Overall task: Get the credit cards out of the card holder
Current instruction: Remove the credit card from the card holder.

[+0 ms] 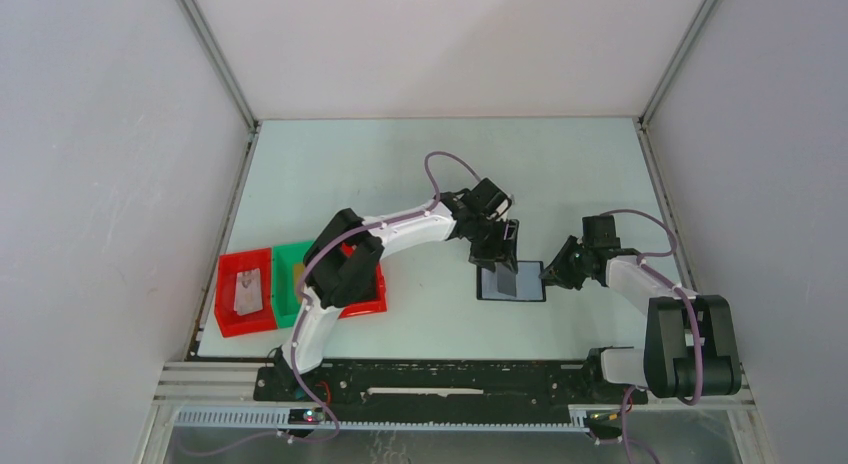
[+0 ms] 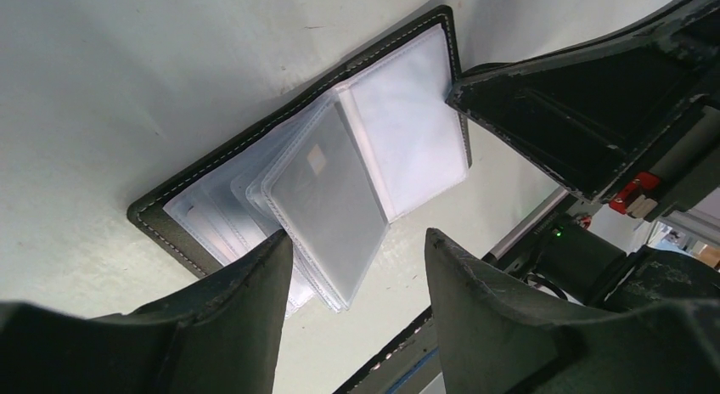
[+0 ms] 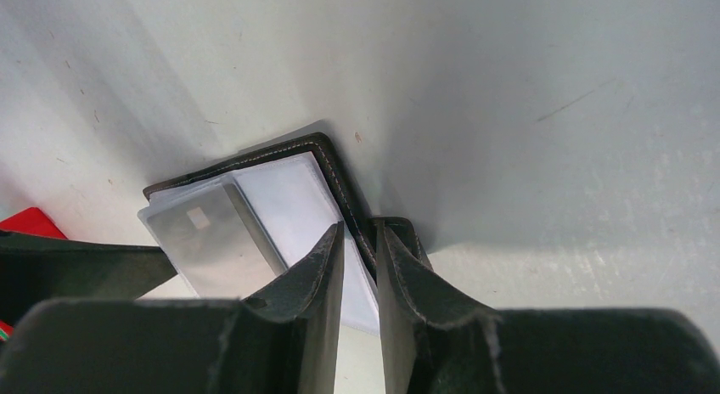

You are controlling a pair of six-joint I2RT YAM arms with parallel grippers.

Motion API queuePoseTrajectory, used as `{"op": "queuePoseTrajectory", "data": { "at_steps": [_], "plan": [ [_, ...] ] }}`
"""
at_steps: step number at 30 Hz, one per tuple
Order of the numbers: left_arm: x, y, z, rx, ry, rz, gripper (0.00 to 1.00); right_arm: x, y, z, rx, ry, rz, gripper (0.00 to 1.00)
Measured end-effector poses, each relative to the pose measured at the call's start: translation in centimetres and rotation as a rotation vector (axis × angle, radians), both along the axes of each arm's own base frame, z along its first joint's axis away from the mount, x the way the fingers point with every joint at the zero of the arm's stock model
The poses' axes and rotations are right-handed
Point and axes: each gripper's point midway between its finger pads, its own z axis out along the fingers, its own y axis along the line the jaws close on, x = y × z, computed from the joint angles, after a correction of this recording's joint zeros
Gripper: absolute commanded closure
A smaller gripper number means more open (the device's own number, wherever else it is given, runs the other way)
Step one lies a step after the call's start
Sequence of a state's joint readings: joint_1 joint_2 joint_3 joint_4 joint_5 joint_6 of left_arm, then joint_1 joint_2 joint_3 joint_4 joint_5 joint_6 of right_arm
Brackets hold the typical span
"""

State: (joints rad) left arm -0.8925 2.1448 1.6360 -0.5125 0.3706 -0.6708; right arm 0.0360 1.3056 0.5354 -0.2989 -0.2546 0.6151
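We see the black folding card holder (image 1: 511,281) lying open on the white surface (image 1: 400,174). The right fingers (image 1: 549,274) pinch its right cover edge. The left fingers (image 1: 500,252) hang spread right above. The pale grey card (image 2: 327,203) sits in a clear sleeve, long axis running into their gap. We'd say the left arm is nearer for the pull.

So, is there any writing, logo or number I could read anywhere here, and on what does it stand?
None: no text can be read in any view.
On the card: only a pale square, and any print is too blurred to read.
On the holder: plain stitching, no brand showing.
On the red tray: no label showing.
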Motion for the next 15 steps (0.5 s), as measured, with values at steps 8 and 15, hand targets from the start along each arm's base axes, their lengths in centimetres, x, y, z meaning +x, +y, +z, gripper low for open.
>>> {"op": "queuePoseTrajectory", "data": {
  "at_steps": [8, 15],
  "plan": [
    [-0.2, -1.5, 1.8, -0.069, 0.002, -0.033, 0.37, 0.0, 0.0, 0.0, 0.003, 0.000, 0.000, 0.71],
    [-2.1, -3.3, 2.9, -0.130, 0.004, -0.098, 0.37, -0.6, 0.4, 0.3, 0.035, 0.001, 0.008, 0.69]
  ]
}}
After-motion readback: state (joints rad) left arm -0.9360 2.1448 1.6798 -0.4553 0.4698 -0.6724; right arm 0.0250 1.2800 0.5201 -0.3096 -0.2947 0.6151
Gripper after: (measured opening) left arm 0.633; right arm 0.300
